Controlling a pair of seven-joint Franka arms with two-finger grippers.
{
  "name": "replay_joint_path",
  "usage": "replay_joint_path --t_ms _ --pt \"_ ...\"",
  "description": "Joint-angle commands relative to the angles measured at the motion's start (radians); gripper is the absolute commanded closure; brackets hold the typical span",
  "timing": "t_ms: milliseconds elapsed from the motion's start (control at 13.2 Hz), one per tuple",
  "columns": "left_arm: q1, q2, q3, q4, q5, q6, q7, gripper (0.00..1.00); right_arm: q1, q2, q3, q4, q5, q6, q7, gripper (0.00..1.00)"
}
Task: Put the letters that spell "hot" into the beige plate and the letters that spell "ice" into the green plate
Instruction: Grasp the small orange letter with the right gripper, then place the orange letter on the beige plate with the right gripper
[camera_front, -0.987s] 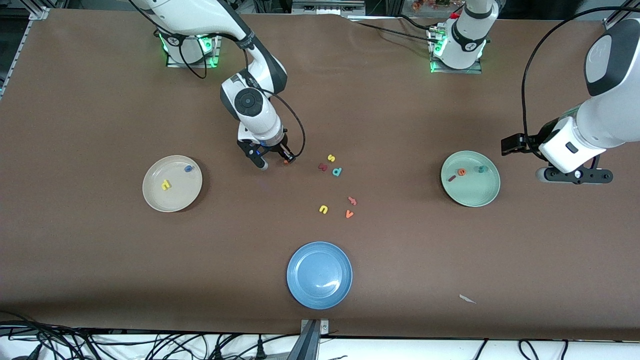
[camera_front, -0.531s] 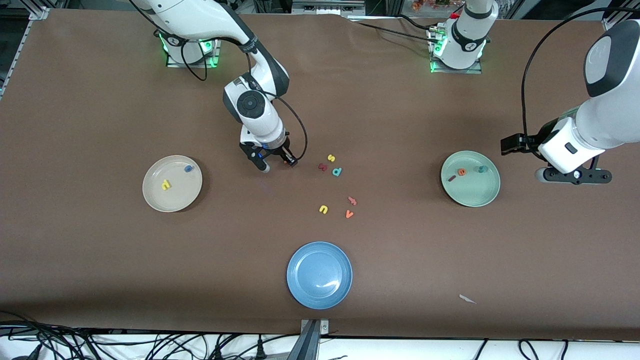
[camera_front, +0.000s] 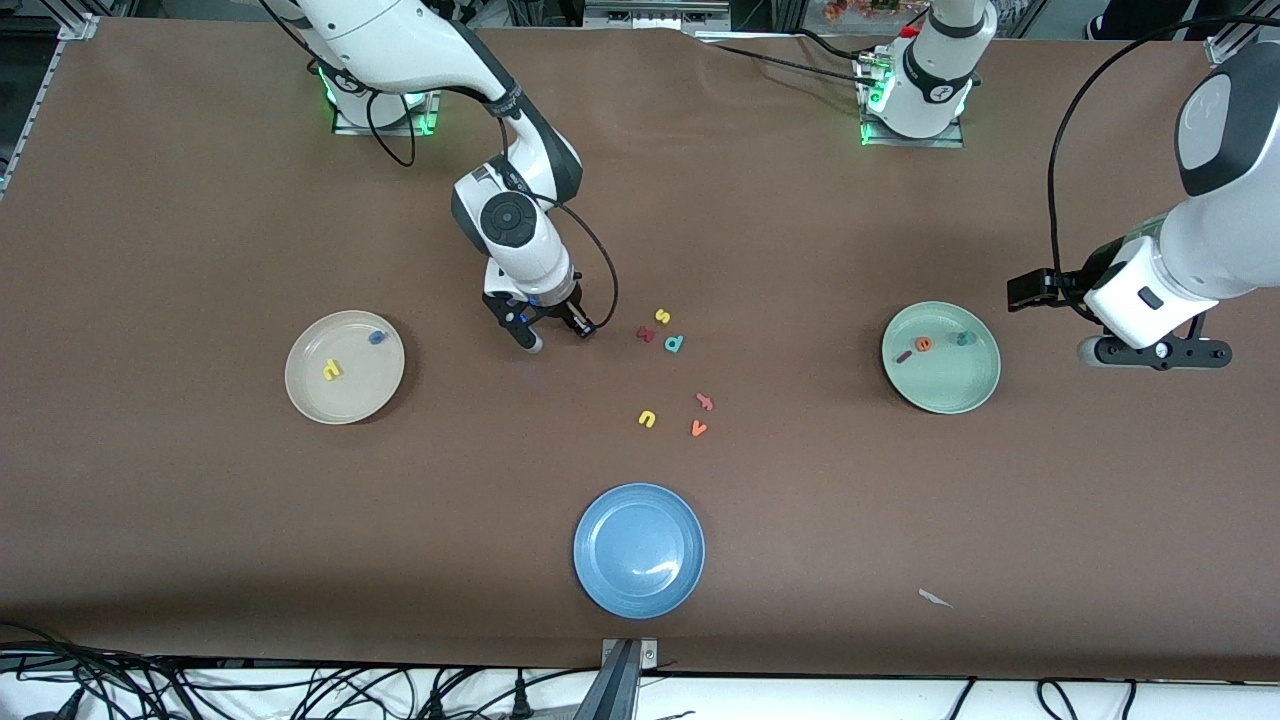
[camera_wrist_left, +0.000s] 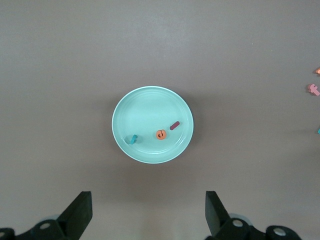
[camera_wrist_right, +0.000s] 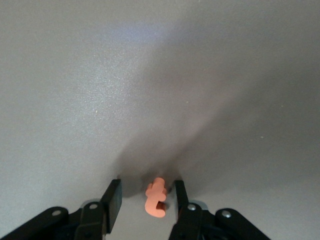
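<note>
Beige plate (camera_front: 345, 381) sits toward the right arm's end of the table, with the yellow h (camera_front: 331, 370) and the blue o (camera_front: 377, 337) lying in it, apart from each other. Between that plate and the loose letters, the right gripper (camera_front: 555, 337) is down low over the bare table. In the right wrist view the orange t (camera_wrist_right: 156, 197) stands between its fingers (camera_wrist_right: 114, 200), close against one and with a clear gap to the other, so the jaws are parted and not clamped on it.

Just beside the gripper lie a dark red letter (camera_front: 645, 334), a yellow s (camera_front: 662, 316) and a teal d (camera_front: 674, 344). Nearer the front camera are a yellow u (camera_front: 647, 419), a pink letter (camera_front: 705, 402) and an orange v (camera_front: 698, 428), and nearer again the blue plate (camera_front: 639, 550).

Toward the left arm's end, the green plate (camera_front: 940, 357) holds the dark red i (camera_front: 904, 356), the orange e (camera_front: 923, 344) and the teal c (camera_front: 964, 338). The left gripper (camera_front: 1155, 351) waits over the table beside that plate, spread wide and empty.
</note>
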Motion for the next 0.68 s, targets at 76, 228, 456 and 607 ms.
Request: replay_joint_path --t_ms 76,228,456,607 --pt "0.007 0.009 -0.002 0.019 -0.024 -0.017 0.024 0.01 0.017 0.012 -0.015 0.015 -0.021 0.004 0.028 0.83" --pt "0.007 0.009 -0.002 0.019 -0.024 -0.017 0.024 0.01 0.017 0.012 -0.015 0.014 -0.023 0.004 0.026 1.00" --pt "0.007 0.009 -0.002 0.019 -0.024 -0.017 0.024 0.01 0.017 -0.003 -0.027 0.011 -0.032 -0.008 0.006 1.00" --pt "0.007 0.009 -0.002 0.018 -0.023 -0.017 0.024 0.01 0.016 -0.060 -0.058 -0.006 -0.032 -0.047 -0.063 1.00"
